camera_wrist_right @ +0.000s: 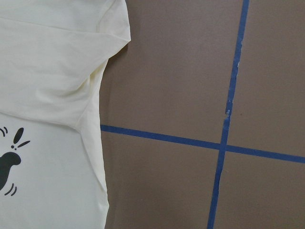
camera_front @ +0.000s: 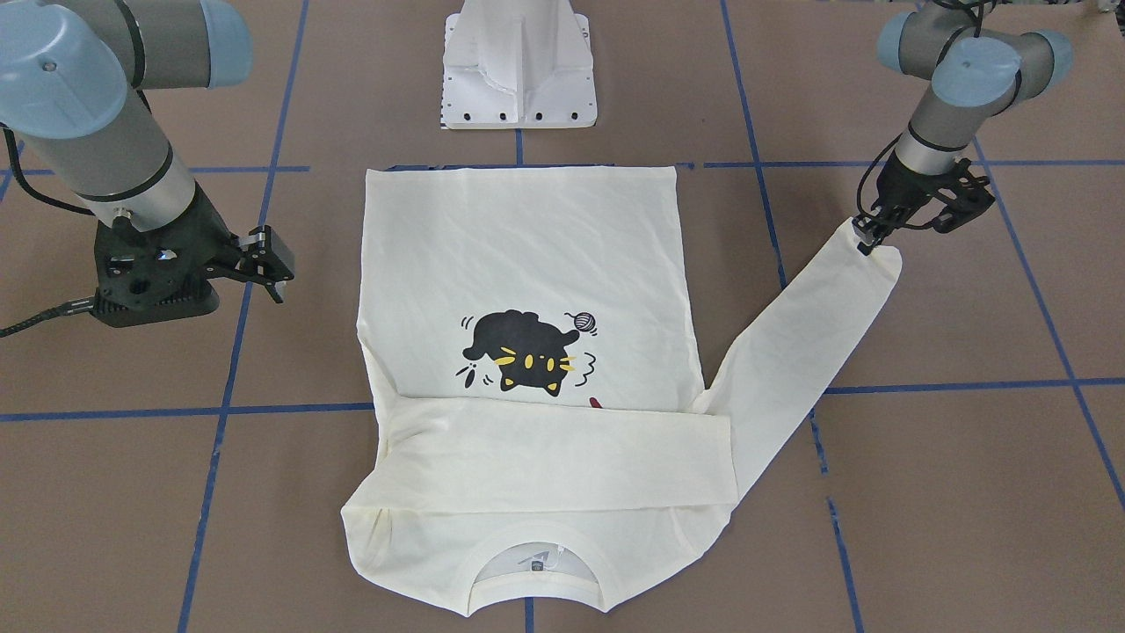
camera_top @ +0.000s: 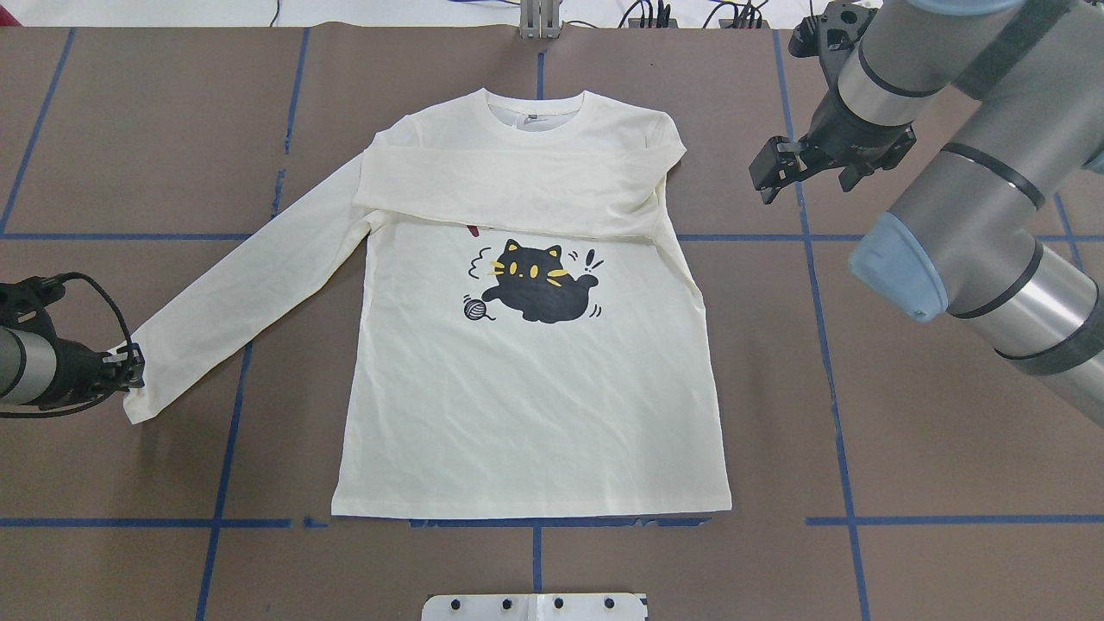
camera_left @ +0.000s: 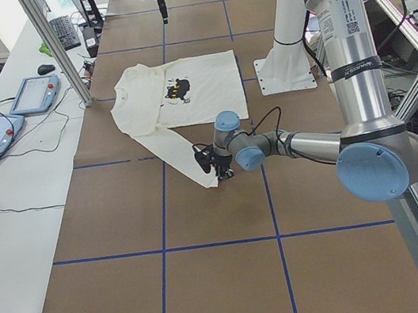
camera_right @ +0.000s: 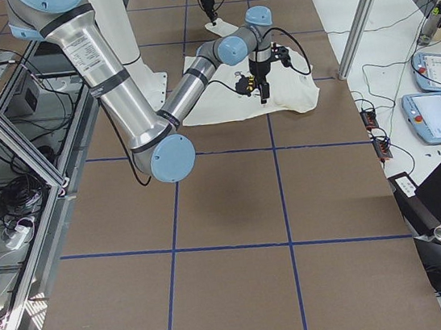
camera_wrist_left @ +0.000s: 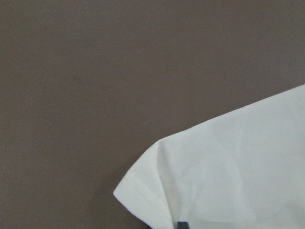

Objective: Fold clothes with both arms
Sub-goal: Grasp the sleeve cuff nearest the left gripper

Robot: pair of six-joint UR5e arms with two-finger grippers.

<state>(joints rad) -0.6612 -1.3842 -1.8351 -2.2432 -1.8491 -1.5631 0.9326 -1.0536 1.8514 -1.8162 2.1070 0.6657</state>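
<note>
1. T-shirt (camera_top: pixel 526 405) lies flat and print-up at mid-bench (camera_top: pixel 931 474). One sleeve (camera_top: pixel 517 194) is already laid across the chest.
2. The other sleeve (camera_top: pixel 250 293) runs out to the overhead frame's lower left. The left gripper (camera_top: pixel 131 371) sits at its cuff, probably to carry it across. Its fingers are closing on the cloth.
3. The right gripper (camera_front: pixel 271 264) hangs clear of the cloth with its fingers released, likely keeping out of the way.

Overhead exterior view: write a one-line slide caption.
Cat-print T-shirt, one sleeve folded across its chest; jaws of the left arm at the other cuff.
</note>
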